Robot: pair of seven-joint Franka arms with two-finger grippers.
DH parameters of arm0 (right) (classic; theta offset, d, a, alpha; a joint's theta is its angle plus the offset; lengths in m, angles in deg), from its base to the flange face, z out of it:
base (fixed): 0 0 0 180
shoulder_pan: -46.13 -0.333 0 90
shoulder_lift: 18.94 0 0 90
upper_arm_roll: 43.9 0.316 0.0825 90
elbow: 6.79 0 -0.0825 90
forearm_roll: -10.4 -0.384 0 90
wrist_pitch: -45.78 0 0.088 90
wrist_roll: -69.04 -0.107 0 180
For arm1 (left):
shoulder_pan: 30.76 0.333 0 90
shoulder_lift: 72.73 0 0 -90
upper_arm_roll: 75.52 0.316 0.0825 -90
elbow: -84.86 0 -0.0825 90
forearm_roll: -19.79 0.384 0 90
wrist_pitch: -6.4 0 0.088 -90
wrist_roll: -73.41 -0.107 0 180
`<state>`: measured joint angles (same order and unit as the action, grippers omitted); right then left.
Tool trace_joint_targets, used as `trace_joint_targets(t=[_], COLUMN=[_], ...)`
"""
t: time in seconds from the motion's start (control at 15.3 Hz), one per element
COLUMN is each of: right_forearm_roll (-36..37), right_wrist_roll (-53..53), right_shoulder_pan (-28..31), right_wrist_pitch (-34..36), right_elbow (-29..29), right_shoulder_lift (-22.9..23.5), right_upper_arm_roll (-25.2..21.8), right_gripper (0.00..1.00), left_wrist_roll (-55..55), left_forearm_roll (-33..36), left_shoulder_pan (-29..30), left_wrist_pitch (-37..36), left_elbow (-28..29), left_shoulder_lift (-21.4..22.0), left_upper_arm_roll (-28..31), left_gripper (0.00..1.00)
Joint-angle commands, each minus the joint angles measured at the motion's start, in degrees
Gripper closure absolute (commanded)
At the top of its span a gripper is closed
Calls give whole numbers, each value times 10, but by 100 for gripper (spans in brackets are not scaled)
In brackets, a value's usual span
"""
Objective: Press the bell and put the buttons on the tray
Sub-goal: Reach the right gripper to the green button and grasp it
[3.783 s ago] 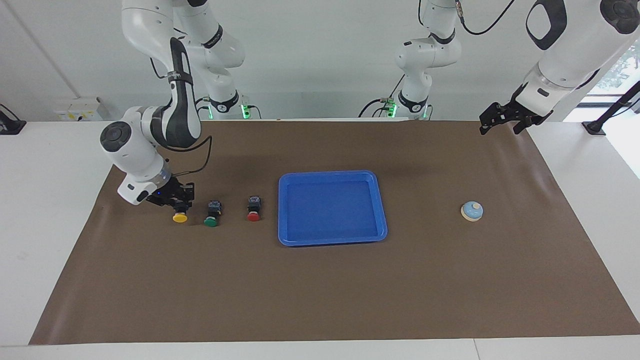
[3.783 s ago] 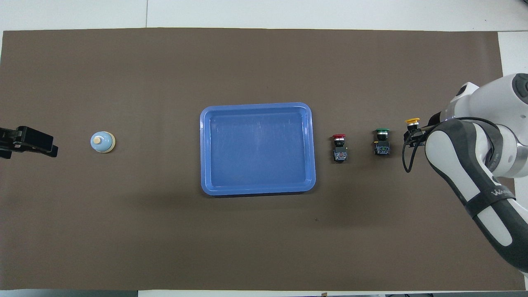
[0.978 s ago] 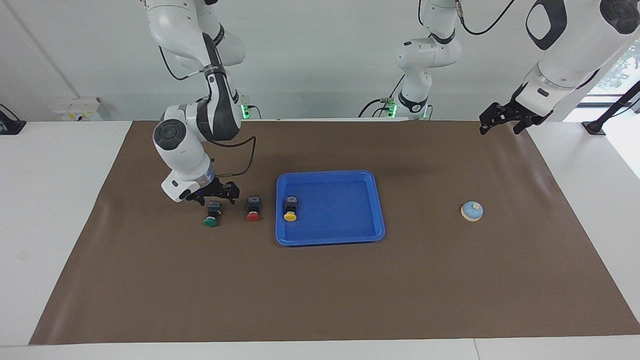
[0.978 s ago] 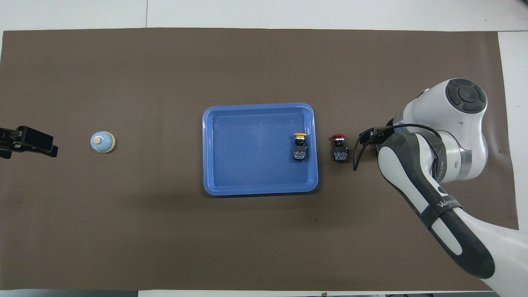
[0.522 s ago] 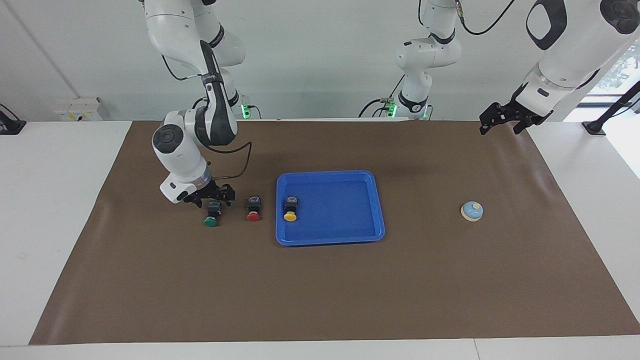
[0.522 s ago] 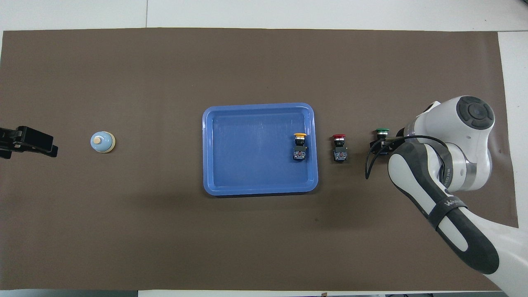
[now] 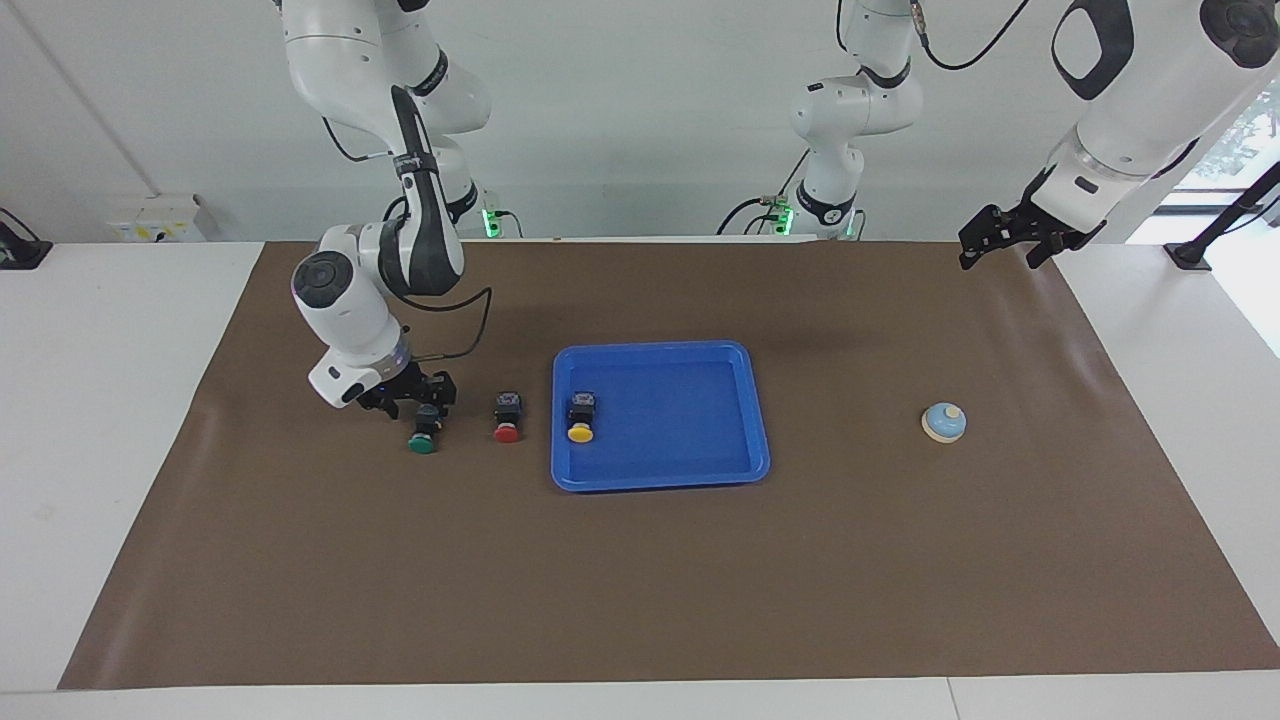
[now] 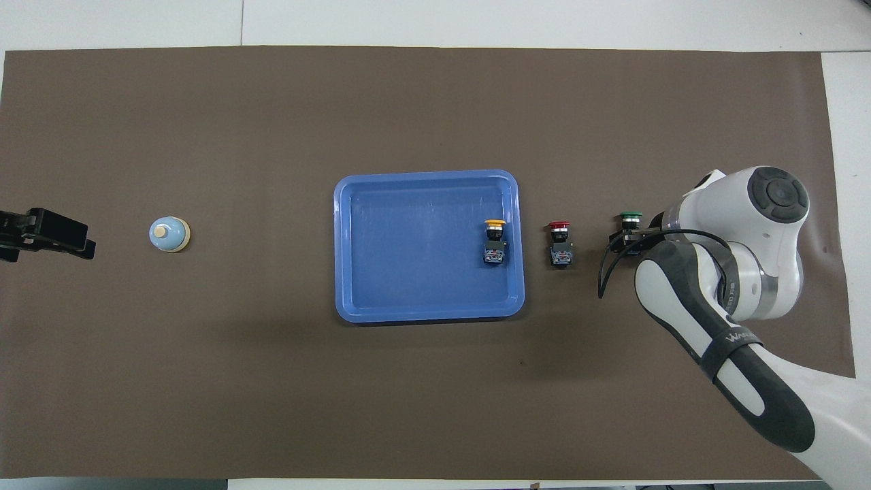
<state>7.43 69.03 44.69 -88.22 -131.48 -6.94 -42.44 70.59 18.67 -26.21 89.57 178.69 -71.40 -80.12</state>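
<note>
Right hand (image 7: 418, 396) is low at the green button (image 7: 424, 432), on the side nearer the robots, w/ fingers spread either side of the button's black body; can't tell if they touch it yet, nothing lifted. Landmark = blue tray (image 7: 735, 362) on the counter (image 7: 640, 580). Yellow button (image 7: 581, 420) lies inside the tray, by the rim toward the right arm's end. Red button (image 7: 508, 421) sits just beside the tray outside that rim; green is next out, near red. Bell (image 7: 943, 422) is well apart from the tray toward the left arm's end. Left hand (image 7: 1010, 238) waits up in the air, over the counter's edge at that end; it's wide open.

Risks, as I judge:
- Off-centre close could tip or spin green.
- The carry passes over red; too low = knocks it.
- Drop too close to yellow = buttons collide.
</note>
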Motion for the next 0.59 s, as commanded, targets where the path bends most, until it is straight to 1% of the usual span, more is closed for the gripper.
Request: trace_joint_targets(t=[0.0, 0.07, 0.13, 0.26, 0.39, 0.52], right_forearm_roll=[-1, -1, -1, -1, -3, -3], right_wrist_roll=[-10, -10, -9, -9, -10, -39], right_shoulder_pan=[-1, -1, -1, -2, -19, -44], right_wrist_pitch=[-15, -20, -21, -10, 36, 83], right_elbow=[-5, -4, 0, 15, 51, 96], right_shoulder_lift=[6, 7, 7, 6, 4, 4], right_upper_arm_roll=[3, 4, 5, 8, 17, 17], right_gripper=[37, 50, 68, 100, 100, 100], left_wrist_roll=[-1, 0, 0, 0, -1, 0], left_forearm_roll=[5, 5, 5, 5, 5, 5], left_shoulder_pan=[-5, -5, -5, -5, -4, -4], left_wrist_pitch=[-9, -9, -9, -9, -9, -9], left_elbow=[-6, -6, -6, -6, -6, -6], left_shoulder_lift=[2, 2, 2, 2, 2, 2], left_upper_arm_roll=[4, 3, 3, 4, 4, 4], left_gripper=[0, 0, 0, 0, 0, 0])
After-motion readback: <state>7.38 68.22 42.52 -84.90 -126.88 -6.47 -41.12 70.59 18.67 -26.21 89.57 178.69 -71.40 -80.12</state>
